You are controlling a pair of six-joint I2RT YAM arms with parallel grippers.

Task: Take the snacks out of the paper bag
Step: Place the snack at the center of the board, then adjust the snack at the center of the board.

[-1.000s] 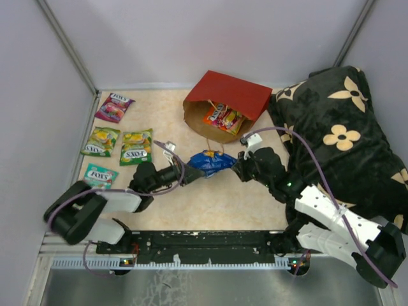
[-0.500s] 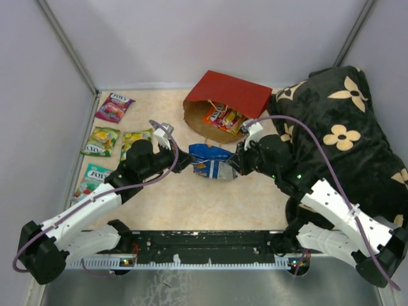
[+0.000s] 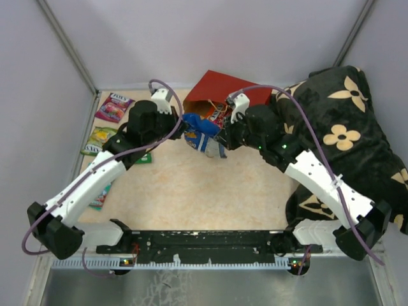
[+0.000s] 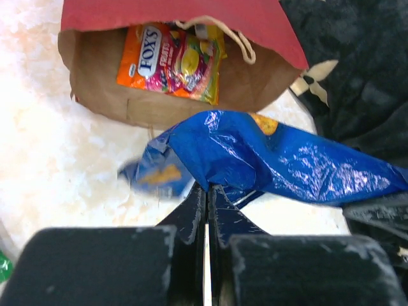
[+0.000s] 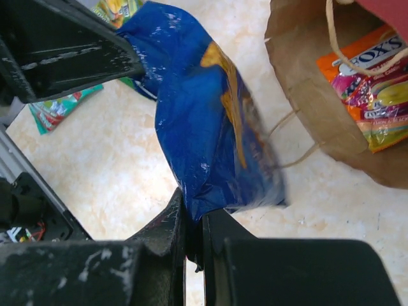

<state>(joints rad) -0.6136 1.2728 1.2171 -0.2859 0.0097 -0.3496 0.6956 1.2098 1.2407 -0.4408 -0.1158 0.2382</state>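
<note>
My left gripper [image 4: 207,191] and right gripper [image 5: 193,213] each pinch an end of the blue Doritos bag [image 3: 203,135], just outside the mouth of the paper bag [image 3: 237,93]. I fear opposed pulling could tear it open.

Pale grey walls [image 3: 210,38] rise behind the left pincer [image 3: 183,124] and the right pincer [image 3: 223,135] and to their outer sides, meeting at slanted metal corner posts [image 3: 67,48]. A cream, marbled tabletop [image 3: 204,191] spreads beneath and in front of both. A black cushion [image 3: 344,146] with cream flowers lies heaped just right of the right pincer. The light is soft and even.
</note>
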